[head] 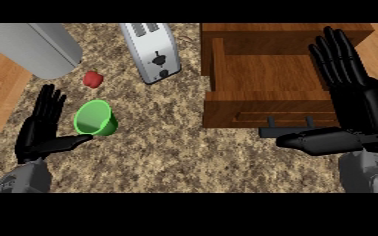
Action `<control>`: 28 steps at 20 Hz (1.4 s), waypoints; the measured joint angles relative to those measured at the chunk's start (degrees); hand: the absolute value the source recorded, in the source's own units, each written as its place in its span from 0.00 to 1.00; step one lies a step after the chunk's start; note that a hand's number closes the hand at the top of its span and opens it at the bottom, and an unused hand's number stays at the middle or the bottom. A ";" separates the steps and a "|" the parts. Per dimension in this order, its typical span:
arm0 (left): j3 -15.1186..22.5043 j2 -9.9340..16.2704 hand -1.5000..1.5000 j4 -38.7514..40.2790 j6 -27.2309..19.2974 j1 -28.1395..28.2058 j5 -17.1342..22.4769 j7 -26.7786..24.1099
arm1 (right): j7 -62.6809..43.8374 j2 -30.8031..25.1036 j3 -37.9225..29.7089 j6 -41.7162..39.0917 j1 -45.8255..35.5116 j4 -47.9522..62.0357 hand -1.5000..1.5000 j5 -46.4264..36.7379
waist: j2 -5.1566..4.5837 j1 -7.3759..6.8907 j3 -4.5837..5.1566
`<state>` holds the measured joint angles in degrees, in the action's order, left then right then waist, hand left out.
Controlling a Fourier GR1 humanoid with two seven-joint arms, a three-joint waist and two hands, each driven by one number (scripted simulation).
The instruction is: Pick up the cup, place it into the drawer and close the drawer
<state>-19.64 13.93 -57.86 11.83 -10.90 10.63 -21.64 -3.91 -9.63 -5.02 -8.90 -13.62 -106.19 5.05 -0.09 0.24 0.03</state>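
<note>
A green cup [94, 118] lies on its side on the speckled counter at the left, its mouth facing up-left. My left hand [40, 130] is open just left of it, fingers straight up, thumb tip almost at the cup's rim. The wooden drawer [266, 75] stands pulled open at the right, its inside bare, with a dark handle [291, 129] on its front. My right hand [347, 95] is open over the drawer's right side, fingers straight, thumb stretched left beside the handle.
A silver toaster [153, 51] lies at the top middle. A small red pepper [93, 78] sits above the cup. A grey rounded appliance [38, 47] fills the top left corner. Wooden floor shows past the counter's left edge.
</note>
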 measured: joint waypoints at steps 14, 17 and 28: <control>-2.10 4.19 0.00 38.34 1.30 -10.61 -6.24 -26.91 | -1.57 -0.78 -1.09 -1.06 -0.96 -1.07 0.00 0.93 | -0.25 0.70 0.10; -2.24 4.65 0.00 42.67 1.41 -11.70 -6.94 -30.28 | -3.11 -0.42 -0.55 -0.45 -2.01 -1.51 0.00 0.76 | -0.32 0.81 0.13; -2.82 4.55 0.00 48.21 -0.05 -15.10 -7.87 -33.82 | -3.46 -0.48 -1.04 -0.66 -3.05 -1.06 0.00 1.48 | -0.69 1.64 0.27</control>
<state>-22.46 18.48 -9.65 11.78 -26.00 2.76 -55.47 -7.37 -10.11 -6.06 -9.56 -16.66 -107.25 6.52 -0.78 1.88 0.30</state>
